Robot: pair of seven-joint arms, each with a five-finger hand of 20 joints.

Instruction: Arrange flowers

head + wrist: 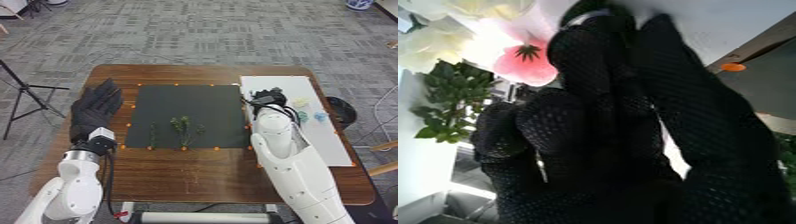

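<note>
Fingers of the left hand (96,107) lie straight and relaxed in the head view, released, with nothing in their grasp. To their right, on the dark mat (187,100), rest green sprigs (182,131), thin and light by the look of them, likely springy enough to be lifted low on the stem. Farther right of those fingers, the right hand (268,96) is over the white board (322,145). Beyond it from the fingers lie a pale yellow flower (300,102) and a blue flower (321,117).

In the right wrist view, a pink flower (525,67) sits just beside the right hand's glove, its green base showing. White blooms (489,7) and dark green leaves (444,102) are near it. The glove hides much, so I cannot tell whether that hand is released, clenched or grasping a stem. The petals look soft and easily crushed; a light pinch on the stem, just under the green base, would probably suit best.
</note>
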